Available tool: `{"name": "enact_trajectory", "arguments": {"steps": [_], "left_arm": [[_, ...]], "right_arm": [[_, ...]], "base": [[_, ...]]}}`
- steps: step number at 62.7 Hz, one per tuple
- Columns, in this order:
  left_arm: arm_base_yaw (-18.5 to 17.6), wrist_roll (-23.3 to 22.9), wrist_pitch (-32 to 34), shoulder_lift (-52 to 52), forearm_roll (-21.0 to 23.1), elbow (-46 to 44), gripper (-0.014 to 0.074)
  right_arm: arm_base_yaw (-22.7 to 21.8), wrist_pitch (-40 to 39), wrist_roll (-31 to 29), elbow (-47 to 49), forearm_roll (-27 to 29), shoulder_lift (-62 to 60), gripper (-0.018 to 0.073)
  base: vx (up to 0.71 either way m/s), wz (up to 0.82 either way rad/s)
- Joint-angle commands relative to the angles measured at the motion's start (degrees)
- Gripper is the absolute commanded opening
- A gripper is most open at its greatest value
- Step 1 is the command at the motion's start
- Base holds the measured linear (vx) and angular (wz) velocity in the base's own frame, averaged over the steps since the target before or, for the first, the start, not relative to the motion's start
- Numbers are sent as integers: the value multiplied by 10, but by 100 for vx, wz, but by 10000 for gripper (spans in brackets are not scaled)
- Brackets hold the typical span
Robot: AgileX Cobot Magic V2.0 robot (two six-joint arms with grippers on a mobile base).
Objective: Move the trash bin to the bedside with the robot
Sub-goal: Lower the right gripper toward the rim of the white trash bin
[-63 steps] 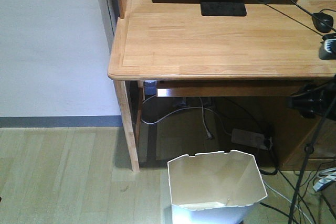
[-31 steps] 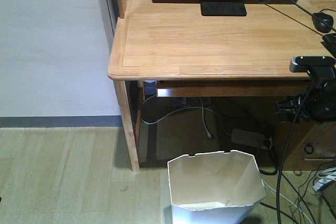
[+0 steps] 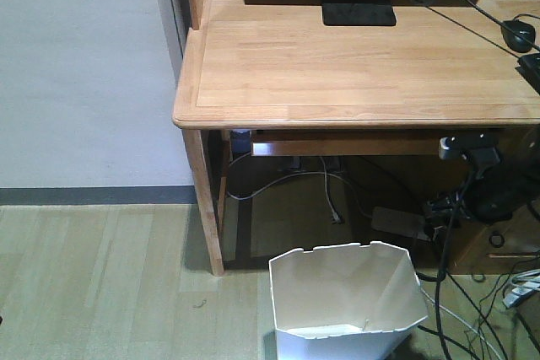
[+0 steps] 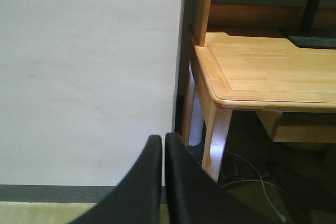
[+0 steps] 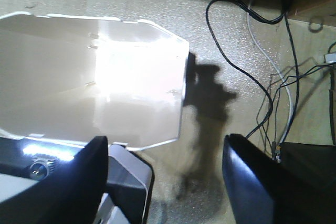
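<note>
The white trash bin [image 3: 346, 297] stands on the floor in front of the desk, its angular rim open upward. In the right wrist view the trash bin [image 5: 94, 72] lies below and to the left, brightly lit inside. My right gripper [image 5: 167, 140] hangs open above the floor just off the bin's right rim, with nothing between its fingers. The right arm [image 3: 485, 187] hangs under the desk's right front edge, above and to the right of the bin. My left gripper [image 4: 164, 139] is shut and empty, facing the wall. The bedside is out of view.
A light wooden desk [image 3: 354, 65] with a monitor base [image 3: 358, 4] stands behind the bin; its leg [image 3: 205, 208] is to the bin's left. Cables [image 5: 262, 77] and a power strip [image 3: 398, 221] lie on the floor at the right. A white wall [image 4: 89, 77] is at the left.
The right arm has come down from desk-top height to below the desk edge and shifted left toward the bin. The bin has not moved.
</note>
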State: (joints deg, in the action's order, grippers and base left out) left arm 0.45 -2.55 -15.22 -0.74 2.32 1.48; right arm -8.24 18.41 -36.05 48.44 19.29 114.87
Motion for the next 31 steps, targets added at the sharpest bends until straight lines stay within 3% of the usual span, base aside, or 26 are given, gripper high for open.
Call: {"name": "enact_trajectory", "arguments": {"steps": [1, 31], "left_arm": [[0, -3, 39, -8, 3, 11, -6], [0, -3, 39, -8, 3, 11, -6]], "right_arm": [[-2, -55, -11, 11, 5, 24, 495], [-2, -84, -41, 117, 3, 249, 524]], "base": [[0, 0], [0, 0]]}}
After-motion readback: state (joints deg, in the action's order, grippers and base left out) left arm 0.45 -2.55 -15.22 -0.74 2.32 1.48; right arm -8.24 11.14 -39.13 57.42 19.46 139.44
